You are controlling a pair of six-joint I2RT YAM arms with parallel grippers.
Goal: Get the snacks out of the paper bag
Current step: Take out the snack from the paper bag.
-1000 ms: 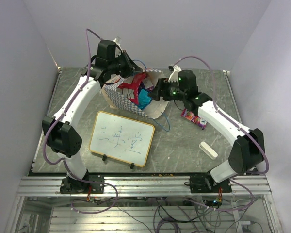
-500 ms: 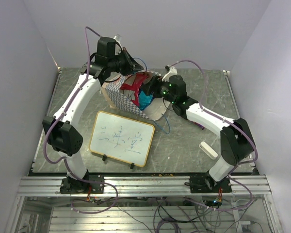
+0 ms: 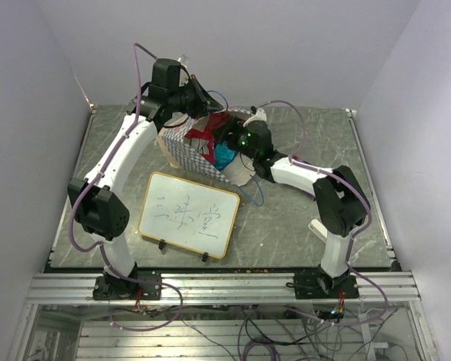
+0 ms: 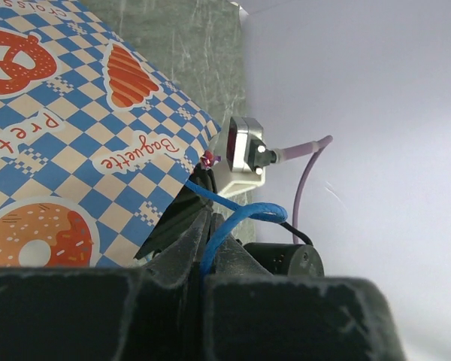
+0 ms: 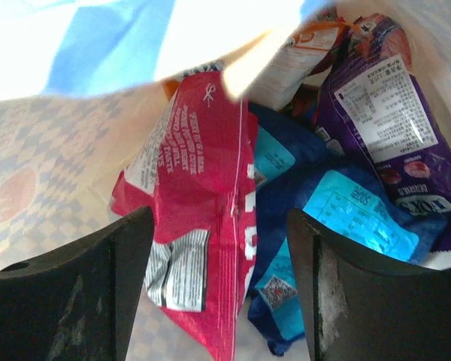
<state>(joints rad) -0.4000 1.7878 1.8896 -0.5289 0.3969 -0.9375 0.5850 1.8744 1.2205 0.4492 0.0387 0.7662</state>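
Note:
The paper bag [image 3: 182, 153] lies tilted on the table with its mouth facing right, and its blue-white chequered side [image 4: 98, 135] takes up the upper left of the left wrist view. My left gripper [image 3: 201, 96] [image 4: 207, 216] is shut on the bag's blue cord handle [image 4: 244, 214] and holds it up. My right gripper [image 3: 227, 141] [image 5: 219, 256] is open inside the mouth, its fingers on either side of a red snack packet [image 5: 203, 195] [image 3: 210, 129]. A blue-teal packet [image 5: 323, 203] [image 3: 224, 156], a purple packet [image 5: 383, 98] and an orange-white packet [image 5: 301, 53] lie beside it in the bag.
A framed whiteboard [image 3: 189, 214] with writing stands in front of the bag. A white eraser block [image 3: 314, 226] shows partly behind the right arm. The table's edges and the enclosure walls lie close on all sides.
My right gripper has moved left from beside the bag into its mouth, staying open. The left gripper keeps its hold on the cord handle.

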